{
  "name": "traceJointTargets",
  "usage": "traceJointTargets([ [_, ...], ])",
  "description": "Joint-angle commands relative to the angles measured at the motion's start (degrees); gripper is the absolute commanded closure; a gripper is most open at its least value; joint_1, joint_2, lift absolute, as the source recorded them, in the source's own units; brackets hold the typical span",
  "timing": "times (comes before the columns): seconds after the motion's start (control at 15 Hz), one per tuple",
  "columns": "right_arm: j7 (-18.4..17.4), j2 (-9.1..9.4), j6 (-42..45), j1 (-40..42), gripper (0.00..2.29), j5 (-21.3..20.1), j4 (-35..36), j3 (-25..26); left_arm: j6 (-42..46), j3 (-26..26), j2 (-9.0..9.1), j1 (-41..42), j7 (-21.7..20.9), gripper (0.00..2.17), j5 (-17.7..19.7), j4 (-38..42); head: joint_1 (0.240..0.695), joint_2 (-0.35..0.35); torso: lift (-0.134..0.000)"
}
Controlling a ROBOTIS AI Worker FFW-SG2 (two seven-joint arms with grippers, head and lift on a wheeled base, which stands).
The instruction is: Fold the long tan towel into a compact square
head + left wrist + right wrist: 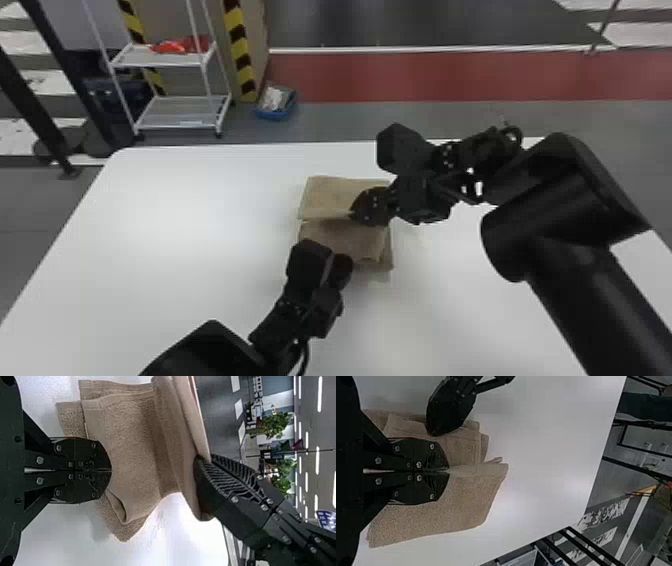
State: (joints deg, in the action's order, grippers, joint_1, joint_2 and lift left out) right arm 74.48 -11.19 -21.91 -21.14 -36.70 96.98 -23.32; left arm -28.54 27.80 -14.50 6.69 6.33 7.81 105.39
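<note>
Towel (327,197) is lying near the middle of the desk (175,225), partly folded, with both grippers working at it. Near part is showing stacked layers, so some folding is looking done. Far part is sitting as a separate section, with a raised ridge running between the two. Right gripper (449,471) is keeping its jaws closed, pinching the towel along that ridge. Left gripper (111,470) is hovering low over or resting on the near layers, jaws pressing together; cannot tell whether they are catching any cloth. Outline is roughly approaching a compact shape, but layers are sitting offset: lower ones are poking out past the upper ones, and one corner is curling open. Judging from this, task is running past halfway but isn't finishing here. Far and near parts are probably still needing to go into one stack, then edges are needing lining up and flattening.
</note>
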Motion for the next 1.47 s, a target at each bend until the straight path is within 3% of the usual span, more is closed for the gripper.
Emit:
traceJointTargets([
  [0.0, 0.9, -1.46, 1.0, 0.4, 1.69, 0.1, -0.5, -0.4, -0.2, 0.0, 0.0, 0.0, 0.0, 2.08, -0.1, 0.0, 0.695, 0.034, -0.125],
  [0.27, 1.5, -1.99, 3.3, -0.1, 1.68, -0.2, -3.7, -0.8, -1.3, 0.1, 0.0, 0.2, 0.8, 2.08, -0.1, 0.3, 0.695, 0.02, -0.125],
  [0.87, -0.3, 0.29, 5.6, 0.1, 1.67, -0.2, -6.9, -2.0, -1.1, -0.4, -0.44, 1.3, 0.8, 2.08, 0.0, 0.8, 0.695, 0.043, -0.125],
  [0.93, -0.3, 0.38, 5.4, 0.1, 1.6, -0.1, -6.9, -1.9, -1.1, -0.4, -0.44, 1.4, 0.8, 2.08, 0.0, 0.9, 0.695, 0.046, -0.125],
  [1.0, -0.8, 0.56, 5.4, 0.7, 1.4, 0.2, -6.8, -1.4, -1.1, -0.6, -0.53, 1.6, 0.8, 2.08, 0.0, 1.0, 0.695, 0.048, -0.125],
  [1.13, -1.0, 0.65, 5.4, 1.2, 1.31, 0.3, -6.8, -0.5, -1.1, -0.5, -0.53, 1.8, 0.8, 2.08, 0.0, 1.0, 0.695, 0.051, -0.125],
  [1.2, -1.1, 0.65, 5.6, 1.8, 1.11, 0.4, -6.8, 0.1, -1.1, -0.5, -0.53, 1.8, 0.8, 2.08, 0.0, 1.0, 0.695, 0.051, -0.125],
  [1.4, -1.2, 0.47, 5.4, 2.6, 0.99, 1.1, -6.1, 0.6, -2.4, -0.3, -0.53, 2.0, 0.8, 2.08, -0.2, 1.0, 0.695, 0.045, -0.125],
])
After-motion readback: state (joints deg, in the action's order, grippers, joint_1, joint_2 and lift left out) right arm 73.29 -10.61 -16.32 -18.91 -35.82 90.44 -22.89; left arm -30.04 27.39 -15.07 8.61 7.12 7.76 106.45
